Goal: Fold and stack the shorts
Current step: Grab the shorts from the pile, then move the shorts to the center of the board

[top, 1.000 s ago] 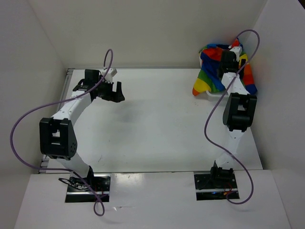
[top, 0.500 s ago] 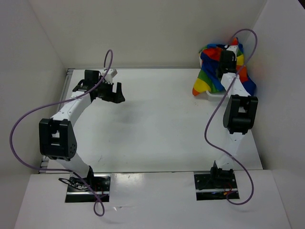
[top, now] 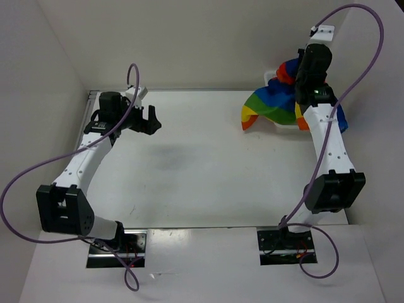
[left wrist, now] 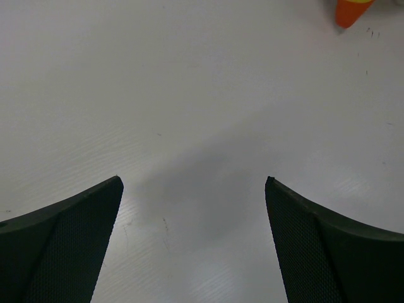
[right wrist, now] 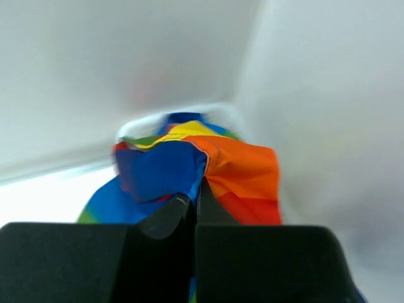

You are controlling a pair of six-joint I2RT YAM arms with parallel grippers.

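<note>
The rainbow-striped shorts (top: 271, 104) hang bunched at the far right corner of the table, lifted partly out of a white basket. My right gripper (top: 298, 81) is raised above them. In the right wrist view its jaws are pressed together on a fold where blue and orange fabric of the shorts (right wrist: 246, 170) meet the right gripper (right wrist: 196, 197). My left gripper (top: 153, 118) hovers over the far left of the table, open. In the left wrist view the left gripper (left wrist: 194, 184) has only bare table between its fingers, and an orange tip of the shorts (left wrist: 352, 10) shows at the top edge.
The white basket (top: 285, 125) sits under the shorts by the right wall, its rim (right wrist: 151, 121) blurred in the right wrist view. White walls close in the back and both sides. Purple cables loop off both arms.
My right gripper shut on the shorts and the arm rose, pulling the fabric up and spreading it leftward. The left arm rose, its gripper shifting slightly left, still open.
</note>
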